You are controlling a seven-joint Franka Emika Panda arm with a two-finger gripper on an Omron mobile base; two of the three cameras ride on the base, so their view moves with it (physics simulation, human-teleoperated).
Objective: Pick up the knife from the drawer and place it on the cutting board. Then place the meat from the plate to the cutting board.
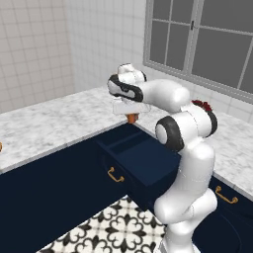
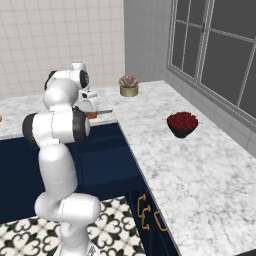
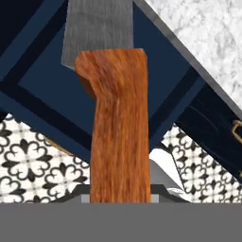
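While clamped narrow on knife (image 3: 118, 132) handle, gripper (image 1: 131, 117) hangs above open drawer (image 1: 143, 160). Held high to clear drawer walls. Blade level, ready for carry to board.

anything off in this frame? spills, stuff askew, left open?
No spills or damage visible. The drawer stands pulled out below the counter. The knife is up in the gripper, above the drawer. Bowl of red stuff sits upright on the counter.

The white marble counter (image 2: 200, 165) wraps the corner behind and to the right of the pincer (image 2: 91, 113). On it stand a dark bowl (image 2: 182, 124) of red stuff, well right of the pincer, and a small potted plant (image 2: 128, 86) beyond it.
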